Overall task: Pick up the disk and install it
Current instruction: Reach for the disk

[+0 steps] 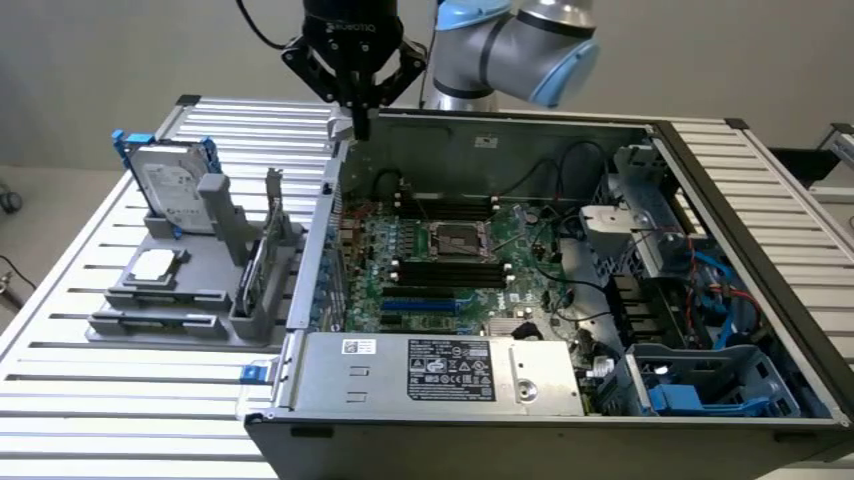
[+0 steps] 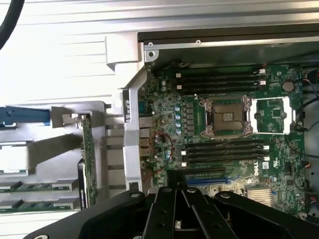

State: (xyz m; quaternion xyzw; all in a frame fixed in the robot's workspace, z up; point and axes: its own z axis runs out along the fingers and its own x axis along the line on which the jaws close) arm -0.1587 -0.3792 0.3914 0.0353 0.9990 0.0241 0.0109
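The disk (image 1: 174,182), a silver-grey drive with a white label in a blue carrier, stands upright in a grey holder (image 1: 187,300) at the exterior view's left. My gripper (image 1: 359,126) hangs shut and holds nothing, above the open computer case's back left corner, to the right of the disk and well apart from it. In the wrist view the gripper (image 2: 176,192) points down over the motherboard's edge, and the blue carrier edge (image 2: 24,115) shows at the far left.
The open computer case (image 1: 747,250) holds a motherboard (image 1: 447,250), cables and a blue drive bay (image 1: 707,392). On the holder also sit a small square chip (image 1: 154,264) and an upright green circuit card (image 1: 274,250). A slatted metal table (image 1: 80,400) carries everything.
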